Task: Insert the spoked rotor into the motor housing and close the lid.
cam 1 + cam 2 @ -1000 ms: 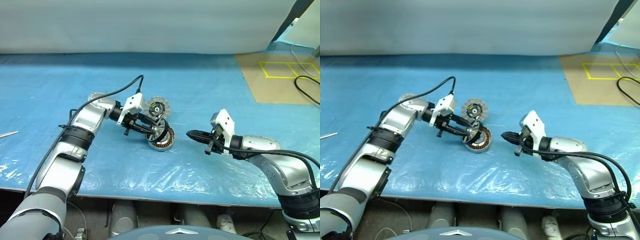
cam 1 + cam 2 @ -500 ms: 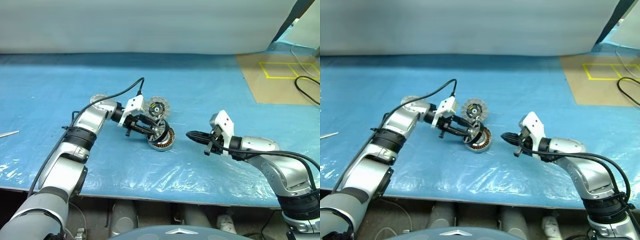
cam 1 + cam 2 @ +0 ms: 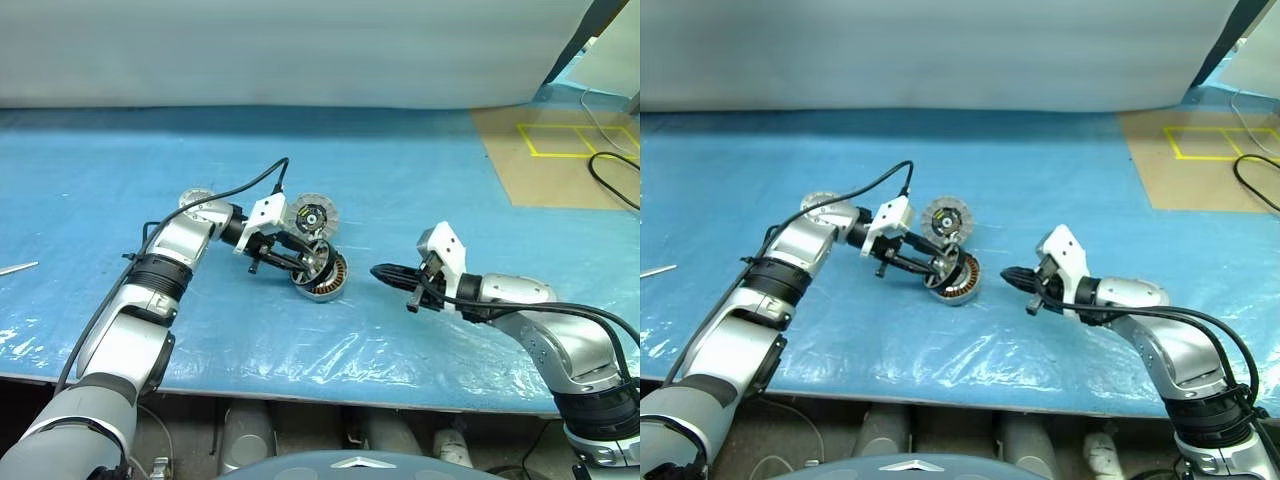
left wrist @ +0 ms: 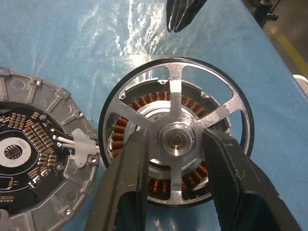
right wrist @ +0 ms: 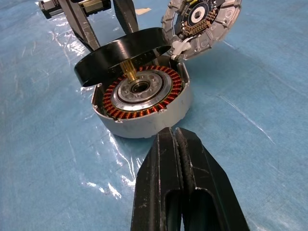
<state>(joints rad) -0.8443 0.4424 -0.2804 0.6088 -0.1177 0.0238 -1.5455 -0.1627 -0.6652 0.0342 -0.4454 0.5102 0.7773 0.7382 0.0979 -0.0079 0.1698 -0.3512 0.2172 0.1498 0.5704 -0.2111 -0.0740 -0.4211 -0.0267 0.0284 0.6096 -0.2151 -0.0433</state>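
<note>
two arms reach over the blue plastic-covered table (image 3: 420, 170), and the motor housing (image 3: 327, 283) between them serves as the landmark. nearest the robot, on the housing's right, the right arm bends at the elbow and stretches its forearm low toward the housing, sloping slightly down. the right gripper (image 3: 381, 270) has its two black fingers pressed together with nothing between them, the tips stopping just short of the housing's grey wall without touching it.

the housing sits on the table with its ring of copper windings showing. the spoked rotor (image 4: 175, 132) is tilted over it, the edge toward the right gripper raised and its brass shaft (image 5: 129, 70) pointing down toward the housing's centre bearing, not seated. the left gripper (image 3: 312, 261) holds the rotor, one finger on each side of the hub, reaching between the spokes. the left arm comes in from the housing's left, forearm angled downward across the table, wrist bent toward the right.

just beyond the housing, the lid (image 3: 312, 214) lies swung open beside it, its ribbed face and black-and-yellow centre turned up, a white cable joining the two.
</note>
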